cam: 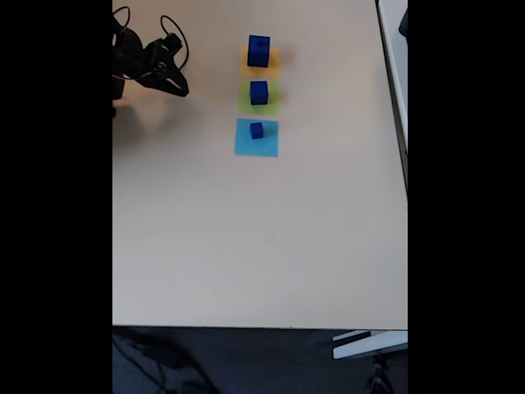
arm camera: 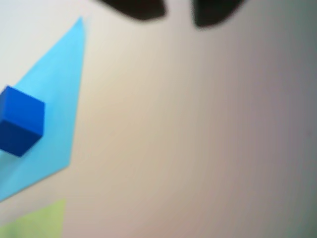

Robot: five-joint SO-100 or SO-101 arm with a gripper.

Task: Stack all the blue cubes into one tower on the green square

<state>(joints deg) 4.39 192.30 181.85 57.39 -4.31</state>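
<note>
In the fixed view three blue cubes stand in a column at the table's far side. The large cube (cam: 258, 51) is on an orange square (cam: 261, 64), the medium cube (cam: 259, 92) on the green square (cam: 259, 105), the small cube (cam: 257, 130) on a light-blue square (cam: 256, 144). My gripper (cam: 179, 84) hangs to their left, well apart from them. The blurred wrist view has the small cube (arm camera: 20, 126) on the light-blue square (arm camera: 54, 104) at the left edge and a corner of the green square (arm camera: 42, 220) below. My gripper (arm camera: 178, 7) is open and holds nothing.
The black arm (cam: 139, 61) with its cables sits at the table's far left corner. A wide beige tabletop (cam: 262, 238) stretches toward the near edge. A white ledge (cam: 394, 49) runs along the table's right side.
</note>
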